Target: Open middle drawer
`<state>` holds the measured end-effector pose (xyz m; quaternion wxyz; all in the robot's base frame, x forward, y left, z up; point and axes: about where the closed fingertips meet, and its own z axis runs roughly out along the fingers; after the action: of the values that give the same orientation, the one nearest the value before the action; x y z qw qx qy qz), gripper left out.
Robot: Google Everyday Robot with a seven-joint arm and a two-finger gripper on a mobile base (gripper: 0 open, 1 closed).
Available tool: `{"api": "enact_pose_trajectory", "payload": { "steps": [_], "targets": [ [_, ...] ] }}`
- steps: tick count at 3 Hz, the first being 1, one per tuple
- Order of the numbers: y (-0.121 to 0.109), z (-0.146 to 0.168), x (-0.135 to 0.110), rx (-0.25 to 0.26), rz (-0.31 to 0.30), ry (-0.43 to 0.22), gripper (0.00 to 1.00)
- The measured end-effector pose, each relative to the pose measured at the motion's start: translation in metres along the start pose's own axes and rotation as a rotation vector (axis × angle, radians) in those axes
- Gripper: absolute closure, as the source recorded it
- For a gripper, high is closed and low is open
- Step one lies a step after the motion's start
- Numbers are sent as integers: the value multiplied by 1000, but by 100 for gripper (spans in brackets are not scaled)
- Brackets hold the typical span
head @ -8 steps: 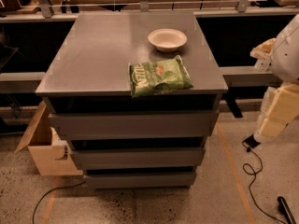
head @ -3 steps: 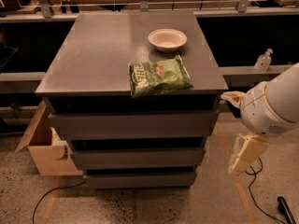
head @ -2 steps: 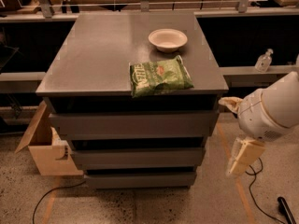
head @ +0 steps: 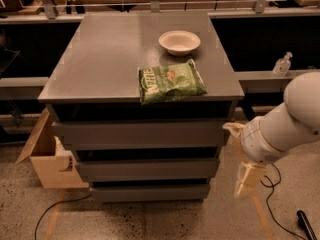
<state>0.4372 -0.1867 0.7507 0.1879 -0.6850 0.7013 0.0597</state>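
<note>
Since the middle drawer [head: 147, 169], second front down the bench [head: 100, 59], is shut, the claw [head: 248, 180] hangs low off its right side, probably lining up; it's wide open.

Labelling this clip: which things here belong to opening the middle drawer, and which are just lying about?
Job: middle drawer, shut; end effector, low, right of the cabinet, not on the drawer.
Lying about: white bowl and green snack bag on the cabinet top; cardboard box on the floor, left; clear bottle behind, right.
</note>
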Motion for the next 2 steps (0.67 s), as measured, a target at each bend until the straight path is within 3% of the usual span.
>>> {"api": "enact_pose_trajectory", "payload": {
  "steps": [1, 2],
  "targets": [
    [-2, 37, 14, -12, 13, 13, 0],
    [-1, 45, 15, -17, 9, 17, 0]
  ]
}}
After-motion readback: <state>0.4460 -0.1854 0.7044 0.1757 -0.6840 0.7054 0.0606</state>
